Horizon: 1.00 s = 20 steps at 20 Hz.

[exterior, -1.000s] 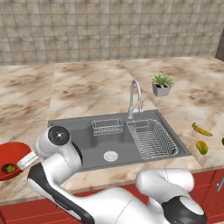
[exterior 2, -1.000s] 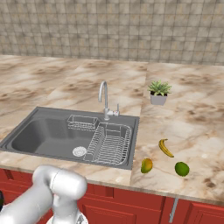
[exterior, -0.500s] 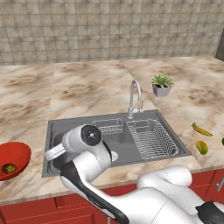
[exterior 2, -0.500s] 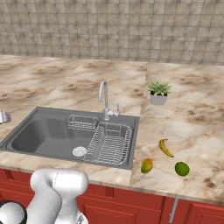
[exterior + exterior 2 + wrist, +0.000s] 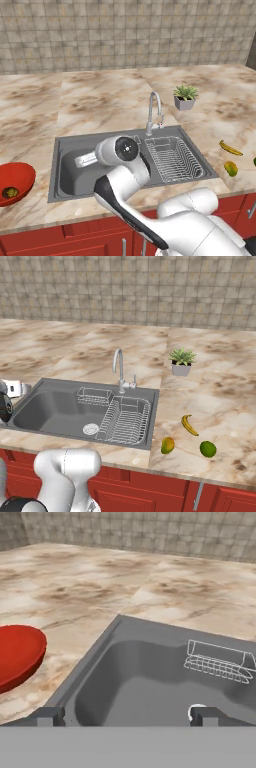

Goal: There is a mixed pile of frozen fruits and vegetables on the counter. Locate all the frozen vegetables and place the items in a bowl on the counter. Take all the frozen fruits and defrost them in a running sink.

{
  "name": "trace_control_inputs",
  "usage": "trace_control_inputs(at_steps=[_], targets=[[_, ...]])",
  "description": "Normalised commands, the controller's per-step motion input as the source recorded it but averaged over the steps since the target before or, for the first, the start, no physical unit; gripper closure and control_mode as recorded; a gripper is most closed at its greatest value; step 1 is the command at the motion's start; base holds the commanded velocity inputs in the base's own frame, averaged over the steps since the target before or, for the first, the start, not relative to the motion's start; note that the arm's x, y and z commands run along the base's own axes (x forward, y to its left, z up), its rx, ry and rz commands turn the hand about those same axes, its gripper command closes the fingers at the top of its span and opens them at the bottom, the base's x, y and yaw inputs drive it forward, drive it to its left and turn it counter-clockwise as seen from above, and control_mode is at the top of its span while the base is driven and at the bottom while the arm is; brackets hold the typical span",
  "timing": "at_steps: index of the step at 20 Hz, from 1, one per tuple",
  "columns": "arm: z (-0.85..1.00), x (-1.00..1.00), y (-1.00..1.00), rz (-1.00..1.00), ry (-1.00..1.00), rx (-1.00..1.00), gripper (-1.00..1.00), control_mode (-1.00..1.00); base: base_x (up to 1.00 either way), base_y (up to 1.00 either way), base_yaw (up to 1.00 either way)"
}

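The red bowl sits on the counter left of the sink, with a dark green spotted vegetable inside. In the hand view the bowl is at the left, beside the basin. My gripper is open and empty, its fingertips wide apart, hovering over the sink's left part. On the counter right of the sink lie the banana, the yellow-green oval fruit and a round bright green vegetable.
A curved chrome tap stands behind the sink. A wire dish rack fills the basin's right half and a small wire caddy hangs at the back. A grey plant pot stands behind the produce.
My arm has swung right from above the red bowl to over the sink. The gripper stays open, and the dark green vegetable stays in the bowl.
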Motion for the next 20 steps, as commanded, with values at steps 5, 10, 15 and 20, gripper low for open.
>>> trace_control_inputs(at_steps=[5,10,15,20], targets=[[0.14,0.17,-0.57,-0.16,0.03,0.04,-1.0,-1.0,0.0,0.0,0.0],[0.1,0.09,-0.42,-0.13,0.15,0.1,-1.0,-1.0,0.0,0.0,0.0],[0.09,0.08,-0.39,-0.11,0.2,0.08,-1.0,-1.0,0.0,0.0,0.0],[0.05,0.0,-0.25,-0.08,0.19,0.01,-1.0,-1.0,0.0,0.0,0.0]])
